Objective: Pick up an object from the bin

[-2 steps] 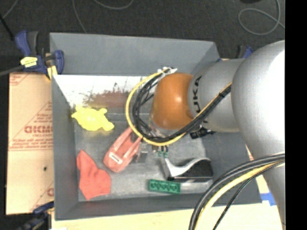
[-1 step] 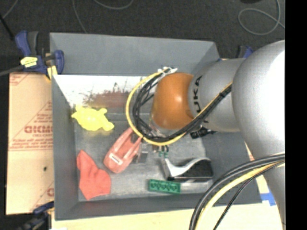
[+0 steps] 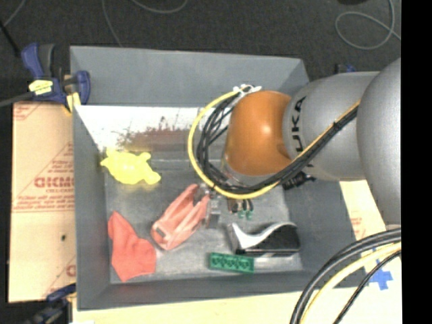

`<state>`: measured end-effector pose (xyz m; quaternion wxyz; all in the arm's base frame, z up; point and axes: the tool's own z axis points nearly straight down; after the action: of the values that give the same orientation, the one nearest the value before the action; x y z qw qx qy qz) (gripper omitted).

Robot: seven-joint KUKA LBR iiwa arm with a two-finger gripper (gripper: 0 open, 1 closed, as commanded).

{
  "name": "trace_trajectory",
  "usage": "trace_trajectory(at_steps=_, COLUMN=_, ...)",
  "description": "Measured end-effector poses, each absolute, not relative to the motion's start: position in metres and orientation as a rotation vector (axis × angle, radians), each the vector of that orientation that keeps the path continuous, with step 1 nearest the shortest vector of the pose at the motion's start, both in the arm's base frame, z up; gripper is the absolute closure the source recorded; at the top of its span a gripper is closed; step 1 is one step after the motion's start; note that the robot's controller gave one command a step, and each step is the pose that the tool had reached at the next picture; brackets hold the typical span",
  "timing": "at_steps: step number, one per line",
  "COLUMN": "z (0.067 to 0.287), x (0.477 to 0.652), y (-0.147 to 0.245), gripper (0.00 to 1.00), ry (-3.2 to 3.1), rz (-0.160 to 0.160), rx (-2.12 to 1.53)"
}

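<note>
the grey metal bin (image 3: 182, 79) bears five loose things on its floor. a pink ribbed piece (image 3: 179, 219) lies just left of the pincer (image 3: 217, 206), a red floppy piece (image 3: 129, 250) farther left and nearer, and a yellow toy (image 3: 129, 167) well off to the left and back. a black-and-white thing (image 3: 268, 239) lies near the pincer's front right, with a green studded brick (image 3: 231, 262) in front of it.

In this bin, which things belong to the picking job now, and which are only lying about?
Job in hand:
tool, over the middle of the bin
pink ribbed thing, right beside the tool

Lying about:
yellow toy, upper left
red scrap, lower left
green block, at the front
black-and-white thing, lower right
</note>
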<state>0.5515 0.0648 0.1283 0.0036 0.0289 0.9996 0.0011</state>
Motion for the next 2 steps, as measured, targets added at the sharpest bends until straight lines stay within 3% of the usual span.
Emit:
trace_trajectory(at_steps=1, z=0.1697, x=0.5696, y=0.0747, gripper=1.00, ry=3.097, rz=0.017, rx=0.120)
trace_trajectory(at_steps=2, z=0.1735, x=0.5757, y=0.0777, gripper=1.00, ry=3.122, rz=0.008, rx=0.059)
